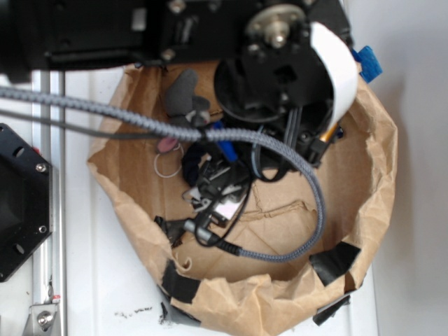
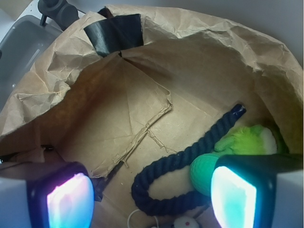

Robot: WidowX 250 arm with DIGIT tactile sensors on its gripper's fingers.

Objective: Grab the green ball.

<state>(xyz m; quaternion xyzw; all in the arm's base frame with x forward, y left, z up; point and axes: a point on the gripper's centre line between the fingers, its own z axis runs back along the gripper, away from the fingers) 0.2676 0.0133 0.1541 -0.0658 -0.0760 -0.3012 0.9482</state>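
The wrist view looks down into a crumpled brown paper bag (image 2: pixel 199 42) whose rolled rim carries a patch of black tape (image 2: pixel 114 32) at the top. The pincer (image 2: pixel 151 195) hangs with its jaws spread wide, each pad glowing pale blue and pink at the lower corners. On the bag's creased floor a dark blue rope (image 2: pixel 183 164) curls into a loop between the pads. The green ball (image 2: pixel 203 173) sits just beside the right-hand pad, partly hidden behind it and touching the rope. A fuzzy lime-green plush toy (image 2: pixel 247 140) lies behind the ball against the bag's wall.
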